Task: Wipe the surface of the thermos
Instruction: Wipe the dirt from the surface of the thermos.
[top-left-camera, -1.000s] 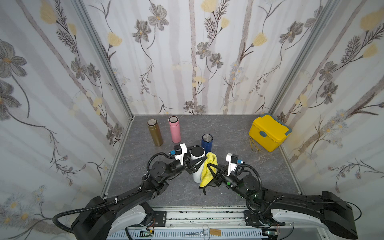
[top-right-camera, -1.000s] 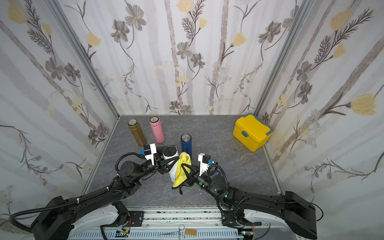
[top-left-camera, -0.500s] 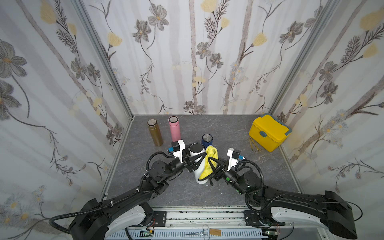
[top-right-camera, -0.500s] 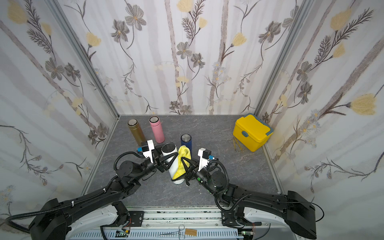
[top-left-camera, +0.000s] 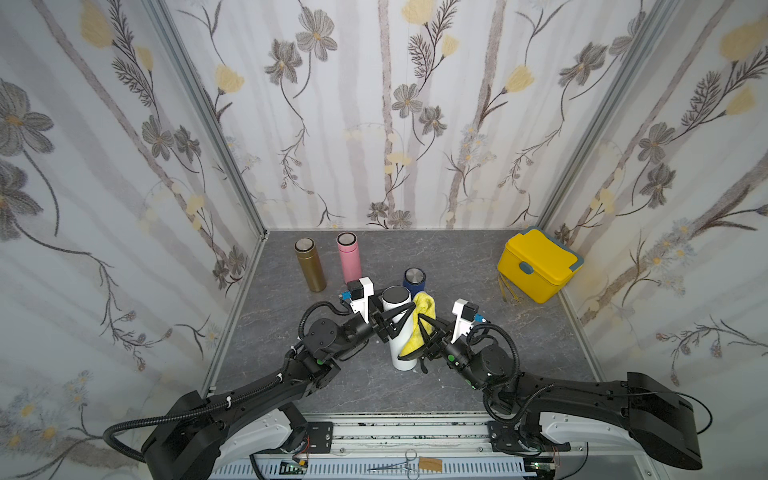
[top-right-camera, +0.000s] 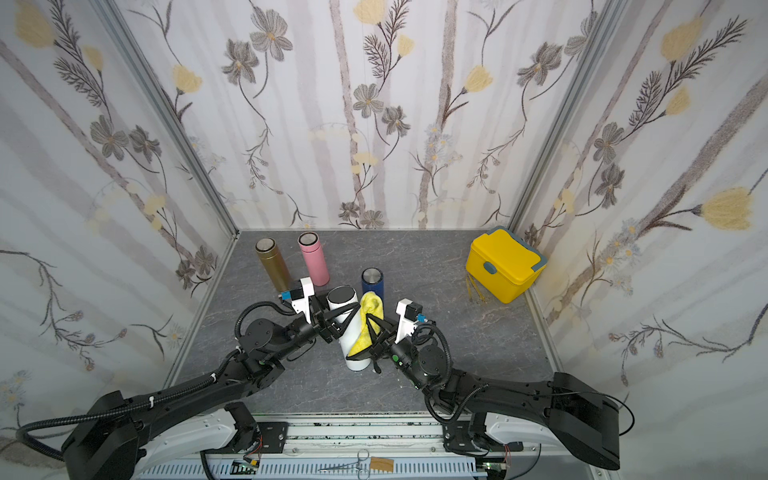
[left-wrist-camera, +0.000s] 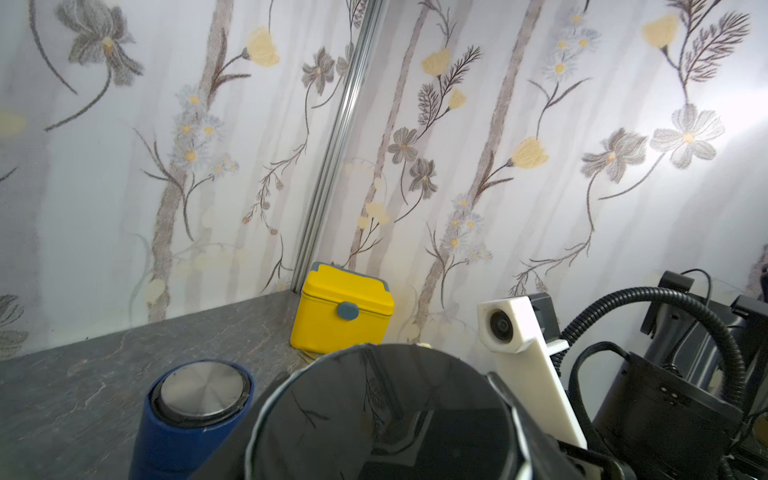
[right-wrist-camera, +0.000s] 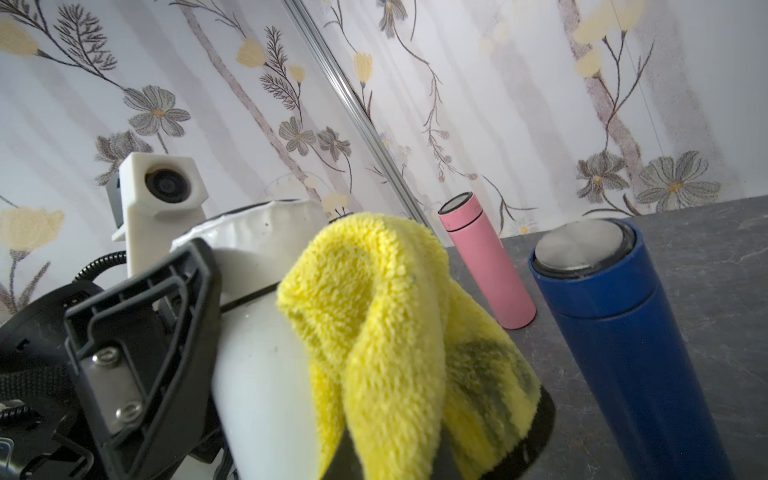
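Two arms meet at a white thermos (top-left-camera: 401, 332) held in the air above the middle of the grey desk (top-left-camera: 457, 266), slightly toward the near edge. The left pincer (top-left-camera: 395, 320) is clamped around the thermos body just below its dark lid, its black fingers (top-left-camera: 405, 311) crossing the white wall in both top views. The right pincer (top-left-camera: 424, 332) is closed on a yellow cloth (top-left-camera: 422, 316), which lies pressed against the right side of the thermos from near the lid down past its middle; in the right wrist view the cloth (right-wrist-camera: 386, 316) bulges over the pincer and touches the white wall (right-wrist-camera: 257, 374).

A blue thermos (top-left-camera: 414, 280) stands just behind the cloth, close but apart from it. A pink thermos (top-left-camera: 348, 257) and a gold thermos (top-left-camera: 310, 264) stand farther back to the left, side by side, with the gold one nearer the left wall. A yellow box (top-left-camera: 538, 266) sits in the far right corner, close to the right wall, with thin yellow tweezers (top-left-camera: 509, 286) lying at its left foot.

Bare desk stretches between the blue thermos and the box, and along the near edge under both arms. The far strip by the back wall is open as well.
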